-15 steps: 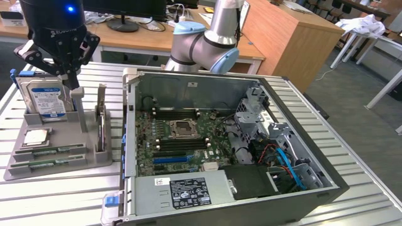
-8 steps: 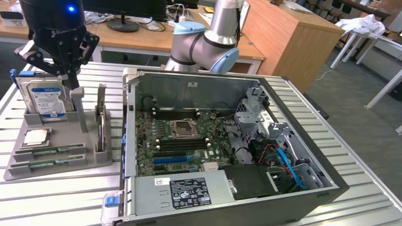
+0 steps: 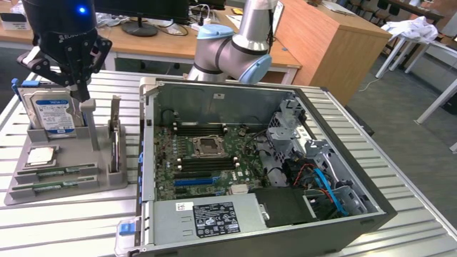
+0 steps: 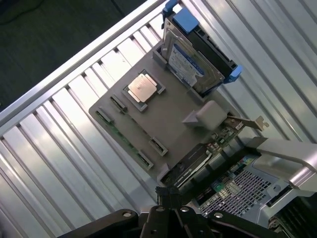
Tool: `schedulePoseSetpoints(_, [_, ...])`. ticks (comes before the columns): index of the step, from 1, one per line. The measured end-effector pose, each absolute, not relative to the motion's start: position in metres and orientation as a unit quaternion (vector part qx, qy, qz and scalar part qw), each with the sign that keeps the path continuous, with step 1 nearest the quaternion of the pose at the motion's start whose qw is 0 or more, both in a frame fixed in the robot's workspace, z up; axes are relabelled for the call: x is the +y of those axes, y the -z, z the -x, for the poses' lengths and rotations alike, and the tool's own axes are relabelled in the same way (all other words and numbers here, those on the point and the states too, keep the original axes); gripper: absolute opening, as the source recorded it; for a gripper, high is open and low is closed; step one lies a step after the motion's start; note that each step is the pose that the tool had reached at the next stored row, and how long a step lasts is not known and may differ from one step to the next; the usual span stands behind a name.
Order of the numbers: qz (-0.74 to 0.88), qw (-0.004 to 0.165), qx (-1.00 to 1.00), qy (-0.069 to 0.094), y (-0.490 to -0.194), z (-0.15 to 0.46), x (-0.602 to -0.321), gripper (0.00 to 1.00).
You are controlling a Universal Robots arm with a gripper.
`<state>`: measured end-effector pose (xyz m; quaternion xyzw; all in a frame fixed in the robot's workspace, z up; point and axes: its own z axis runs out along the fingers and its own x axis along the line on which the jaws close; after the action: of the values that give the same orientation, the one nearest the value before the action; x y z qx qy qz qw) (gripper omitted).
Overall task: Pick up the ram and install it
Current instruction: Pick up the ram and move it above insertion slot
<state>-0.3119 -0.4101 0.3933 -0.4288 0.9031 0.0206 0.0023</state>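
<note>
Closed gripper (image 4: 171, 196) well apart from ram (image 3: 50, 186)

An office-style lab. Light wooden desks (image 3: 160, 43) carry a black monitor (image 3: 143, 8), and an opened grey computer case (image 3: 214, 99) lies on a slatted aluminium bench (image 3: 64, 225).

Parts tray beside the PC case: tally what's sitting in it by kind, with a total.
Hard drive: 1
CPU chip: 1
Ram sticks: 2
Expansion card: 1
Total: 5
</note>
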Motion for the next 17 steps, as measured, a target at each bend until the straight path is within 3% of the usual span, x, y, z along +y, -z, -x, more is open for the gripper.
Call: schedulePoseSetpoints(17, [0.465, 0.001, 0.885, -0.021, -0.3932, 0.3119, -0.4101, 0.10])
